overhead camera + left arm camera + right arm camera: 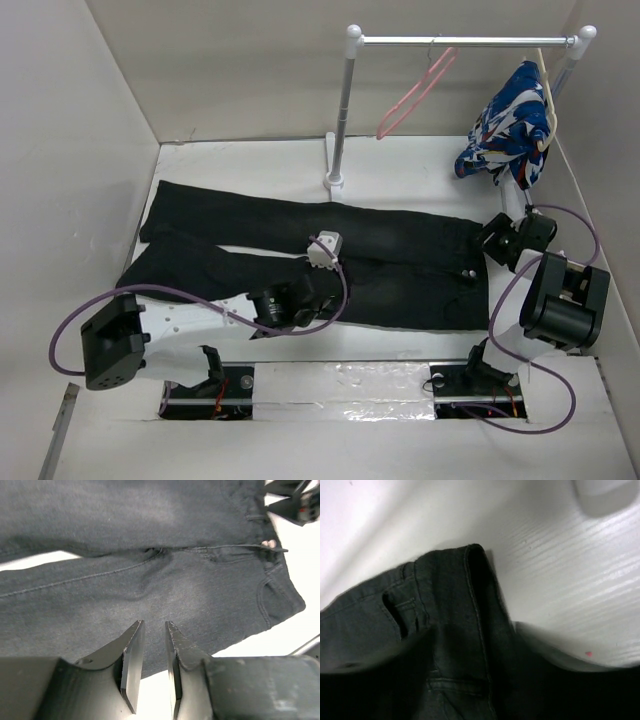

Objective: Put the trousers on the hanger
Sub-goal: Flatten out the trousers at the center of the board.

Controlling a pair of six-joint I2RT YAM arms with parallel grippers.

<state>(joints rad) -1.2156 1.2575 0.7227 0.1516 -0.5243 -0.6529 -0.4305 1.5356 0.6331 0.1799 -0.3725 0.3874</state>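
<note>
The biggest thing we see is the white table (250,165). The black trousers (250,240) lie flat on it. Their legs reach to the left and the waist is on the right. They are not on the hanger.

At the back of the table stands a rail (460,41). The pink hanger (415,95) hangs from it, high up and well apart from the trousers. A blue, white and red cloth (505,130) hangs at the right end of the rail.

The left arm (195,318) bends out to the left. Then it reaches back in, low over the near trouser leg. The left gripper (153,627) points along the trousers toward the waist. Its fingers (131,665) have only a thin gap between them and nothing is in the gap.

The right arm (565,300) folds up at the right side and bends down to the waist. The right gripper (498,240) is at the far corner of the waist. From the wrist we see the waist edge very close, but the fingers are lost in the dark, so we cannot tell if they grip the cloth.

A small silver button (270,543) shines at the waist
</note>
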